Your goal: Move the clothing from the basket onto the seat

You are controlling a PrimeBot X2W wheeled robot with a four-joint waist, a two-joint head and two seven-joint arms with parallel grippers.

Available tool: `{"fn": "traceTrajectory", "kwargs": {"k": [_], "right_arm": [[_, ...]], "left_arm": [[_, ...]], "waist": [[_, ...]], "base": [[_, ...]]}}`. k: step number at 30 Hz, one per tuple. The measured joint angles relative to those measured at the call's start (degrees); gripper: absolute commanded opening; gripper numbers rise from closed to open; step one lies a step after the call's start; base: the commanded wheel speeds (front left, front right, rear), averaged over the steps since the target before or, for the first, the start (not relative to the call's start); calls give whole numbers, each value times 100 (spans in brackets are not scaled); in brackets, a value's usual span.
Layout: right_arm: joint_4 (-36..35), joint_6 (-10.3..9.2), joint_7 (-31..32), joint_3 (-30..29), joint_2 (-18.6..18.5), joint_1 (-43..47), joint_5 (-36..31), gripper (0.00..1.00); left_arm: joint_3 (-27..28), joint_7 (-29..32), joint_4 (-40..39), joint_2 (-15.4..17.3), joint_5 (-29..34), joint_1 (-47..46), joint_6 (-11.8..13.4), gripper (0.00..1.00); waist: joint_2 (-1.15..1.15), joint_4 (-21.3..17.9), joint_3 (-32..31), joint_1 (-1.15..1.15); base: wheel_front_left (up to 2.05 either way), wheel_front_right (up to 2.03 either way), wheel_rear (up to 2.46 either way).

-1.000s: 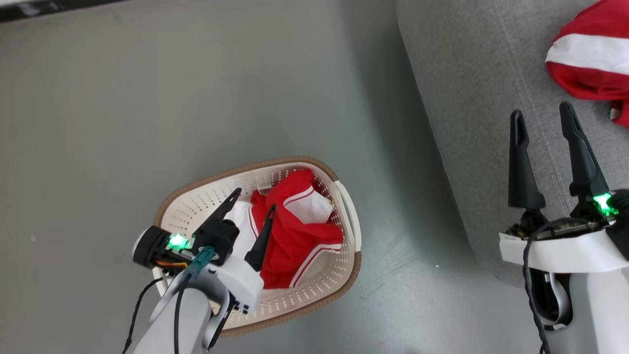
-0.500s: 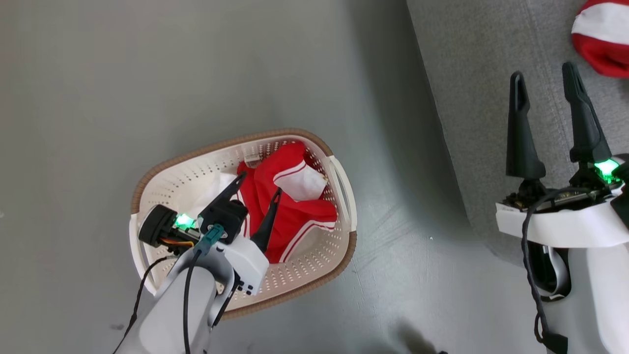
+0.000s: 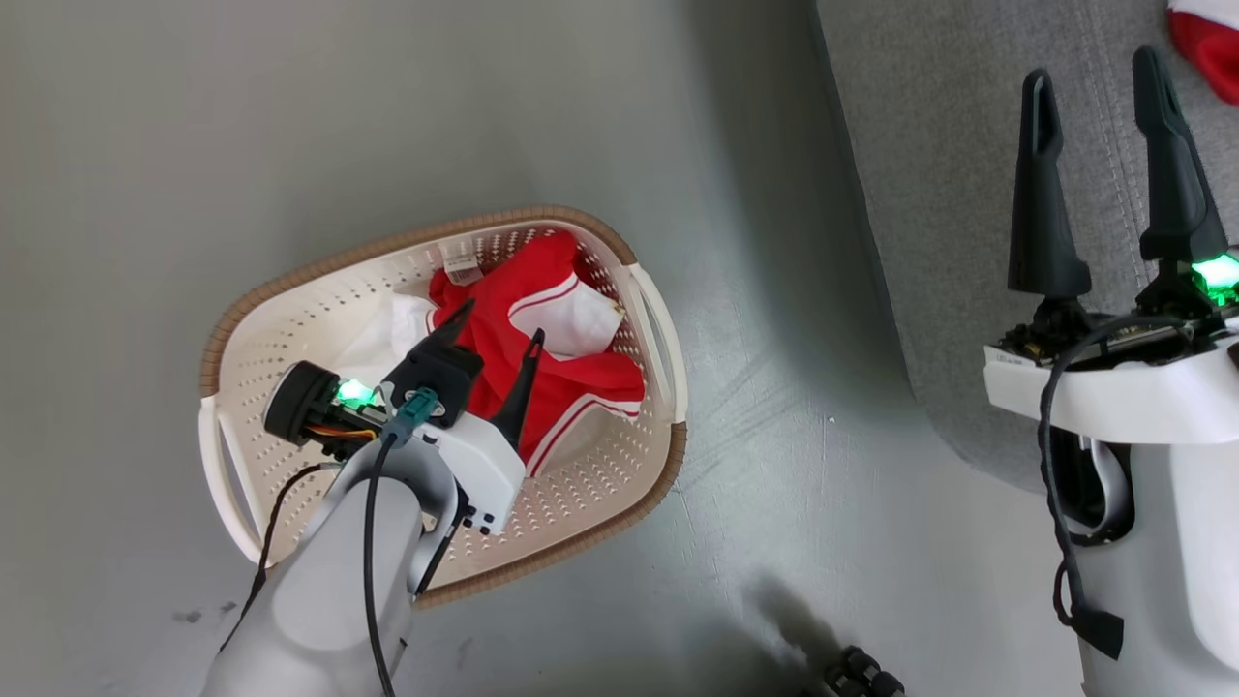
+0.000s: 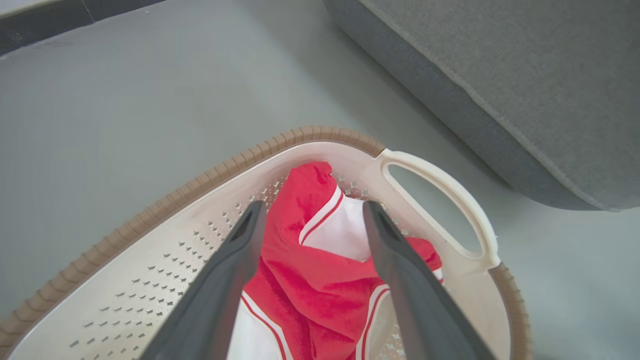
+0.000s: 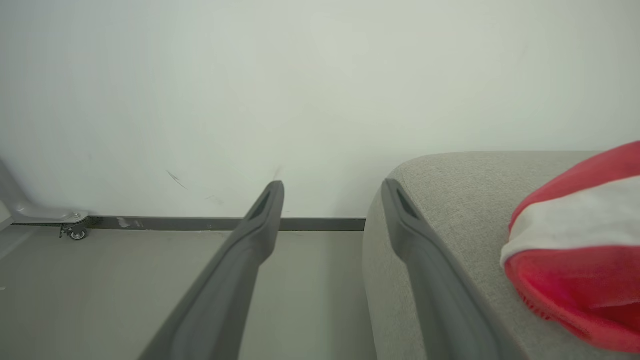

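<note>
A red and white garment [image 3: 557, 329] [image 4: 320, 280] lies bunched in the cream basket [image 3: 319, 300] [image 4: 435, 175] on the floor. Above it, inside the basket's rim, my left gripper [image 3: 498, 324] [image 4: 312, 210] hangs open, one finger on each side of the fabric's upper fold. A second red and white garment [image 3: 1205, 39] [image 5: 580, 250] rests on the grey seat [image 3: 949, 194] [image 5: 450, 200] at the right. My right gripper [image 3: 1094, 63] [image 5: 332, 187] is open and empty over the seat's left edge.
Grey floor [image 3: 242, 126] surrounds the basket, and the seat's side stands just right of it. A white wall with a dark skirting strip [image 5: 175, 223] lies ahead in the right wrist view, with a small caster [image 5: 76, 233] at its left. A dark object [image 3: 857, 673] sits at the bottom edge.
The head camera has shifted, so the basket sits higher and further left and the seat's garment slid toward the top right corner. My left gripper has sunk lower toward the garment in the basket.
</note>
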Motion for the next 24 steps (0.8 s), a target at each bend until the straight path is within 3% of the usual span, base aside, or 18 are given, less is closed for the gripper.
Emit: {"fn": "traceTrajectory", "kwargs": {"k": [18, 24], "right_arm": [[-69, 0, -10, 64, 0, -406, 137, 100], [-76, 0, -11, 107, 0, -516, 147, 100]], "left_arm": [[283, 198, 666, 36, -159, -531, 19, 100], [446, 305, 894, 79, -292, -697, 171, 100]], "waist": [[0, -252, 569, 0], [0, -325, 717, 0]], "base": [[0, 0, 0], [0, 0, 0]]}}
